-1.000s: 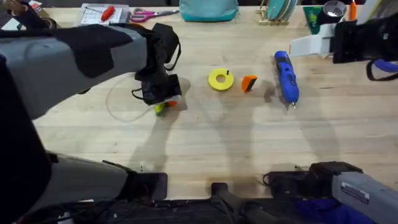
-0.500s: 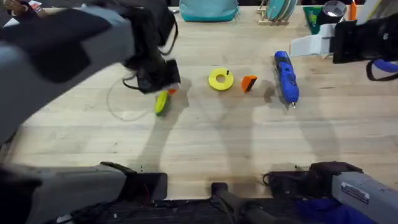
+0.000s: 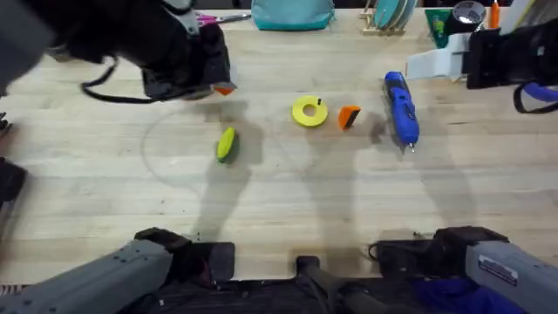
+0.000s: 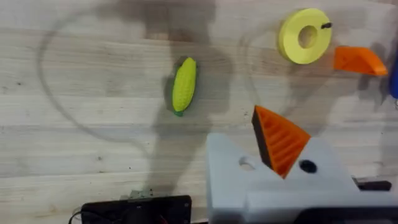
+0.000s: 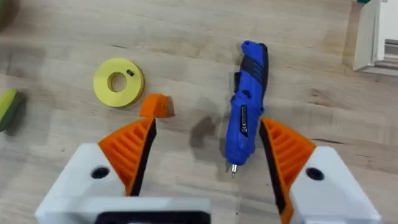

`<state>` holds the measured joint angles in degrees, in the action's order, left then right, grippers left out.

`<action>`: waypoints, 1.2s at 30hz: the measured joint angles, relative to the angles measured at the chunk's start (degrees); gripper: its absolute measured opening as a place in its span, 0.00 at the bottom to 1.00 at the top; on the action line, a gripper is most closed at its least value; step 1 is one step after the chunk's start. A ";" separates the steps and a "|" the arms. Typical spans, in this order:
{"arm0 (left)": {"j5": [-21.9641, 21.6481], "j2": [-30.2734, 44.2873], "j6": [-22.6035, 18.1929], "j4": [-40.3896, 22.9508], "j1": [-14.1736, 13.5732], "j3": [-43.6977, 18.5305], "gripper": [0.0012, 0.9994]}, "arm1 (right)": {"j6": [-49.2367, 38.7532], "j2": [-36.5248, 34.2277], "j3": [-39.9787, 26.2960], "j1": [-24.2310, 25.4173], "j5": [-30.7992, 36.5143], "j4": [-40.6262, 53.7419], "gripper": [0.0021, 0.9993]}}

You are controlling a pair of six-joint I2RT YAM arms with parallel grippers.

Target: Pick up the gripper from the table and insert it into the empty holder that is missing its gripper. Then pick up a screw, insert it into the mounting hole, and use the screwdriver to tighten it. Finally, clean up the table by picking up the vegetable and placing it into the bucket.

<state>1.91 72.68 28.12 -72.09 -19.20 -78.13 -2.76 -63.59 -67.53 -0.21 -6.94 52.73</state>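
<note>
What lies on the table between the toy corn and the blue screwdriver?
Between vegetable and screwdriver, the overhead view shows a yellow ring disc and the orange gripper.

Left arm raised, right gripper [image 5: 205, 155] (jaws spread) hovering

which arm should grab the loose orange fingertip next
Right, probably. The right gripper hangs open with both pads, near the gripper. The left gripper shows one orange pad and sits farther off.

bare wood rings the vegetable [image 3: 226, 144]; yellow disc [image 3: 309, 112] and the gripper [image 3: 350, 116] crowd together.
</note>
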 joint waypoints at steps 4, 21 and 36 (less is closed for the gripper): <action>-0.02 -3.53 -1.26 -0.42 0.00 -0.94 0.01 | 0.00 0.00 0.00 0.00 0.00 0.00 1.00; -0.25 -5.51 -2.38 -0.31 0.00 -1.24 0.98 | 0.00 0.00 0.00 0.00 0.00 0.00 1.00; -4.81 -5.51 -2.41 -0.26 0.00 -1.24 0.99 | 0.00 -0.02 0.00 0.00 0.00 0.00 1.00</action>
<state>-2.90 67.18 25.71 -72.36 -19.20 -79.37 -2.76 -63.61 -67.53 -0.21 -6.94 52.73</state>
